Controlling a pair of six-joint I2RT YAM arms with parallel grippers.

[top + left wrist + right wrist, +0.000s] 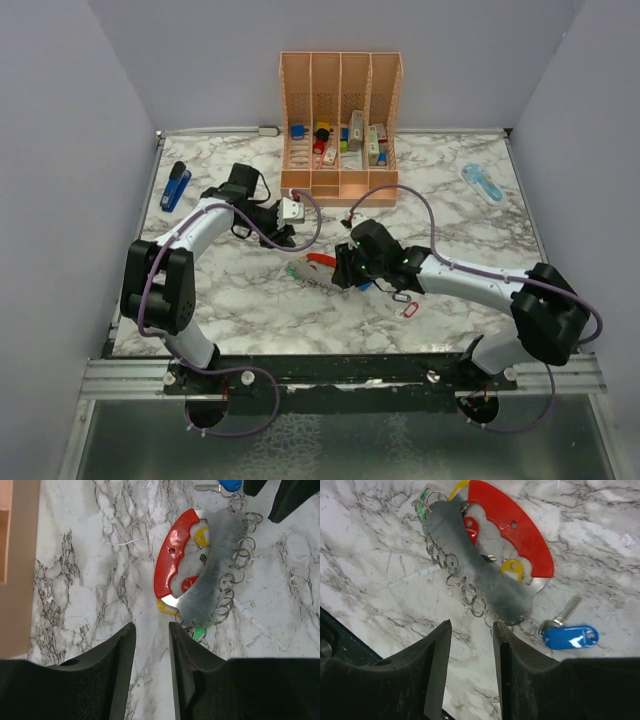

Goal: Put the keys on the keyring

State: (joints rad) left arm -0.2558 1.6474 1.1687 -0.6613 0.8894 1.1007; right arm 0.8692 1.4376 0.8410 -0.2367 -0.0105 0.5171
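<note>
Keyring on marbled table, grey walls

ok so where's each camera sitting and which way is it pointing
Top external: fixed high behind the robot, looking down on the marble table; left arm and right arm both show.
Left wrist: on the left arm, looking down past the open left pincer at the keyring.
Right wrist: on the right arm, looking down past the open right pincer.
Both wrist views share the keyring and the blue-tagged key, from opposite sides.
</note>
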